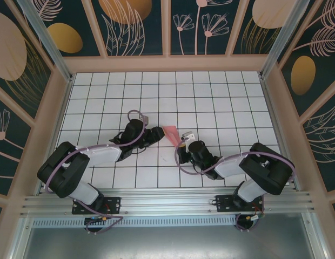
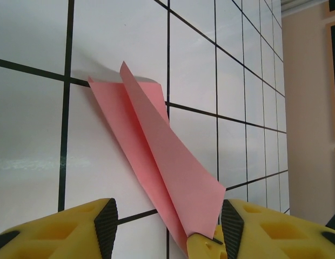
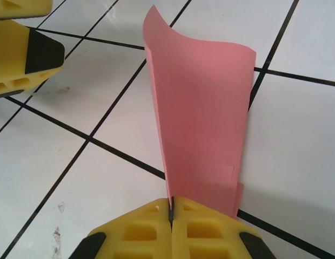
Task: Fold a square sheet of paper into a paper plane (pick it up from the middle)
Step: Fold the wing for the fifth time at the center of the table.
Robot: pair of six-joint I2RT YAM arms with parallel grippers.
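**White grid tabletop: paper pinned at one end, other jaws apart**

White tiles ruled with black lines cover the table (image 1: 210,97), which is walled by panels with leaf and flower prints. Near its middle, between the two arms, lies the pink paper (image 1: 172,133), already folded into a narrow, layered wedge with one flap standing up along a long crease. The right gripper (image 3: 171,213) is clamped together on the narrow end of the paper, with its far, wider end curling free above the tiles. The left gripper (image 2: 168,222) has its jaws apart, one black pad on either side of the same end, and neither pad seems to touch the paper.

Judging by the shape, folding is in its middle stage: a dart form is emerging, but the raised flap is not pressed flat. The next move likely calls for the left gripper to take or press that loose flap along the crease while the right keeps the sheet anchored, so that the layers do not slip.
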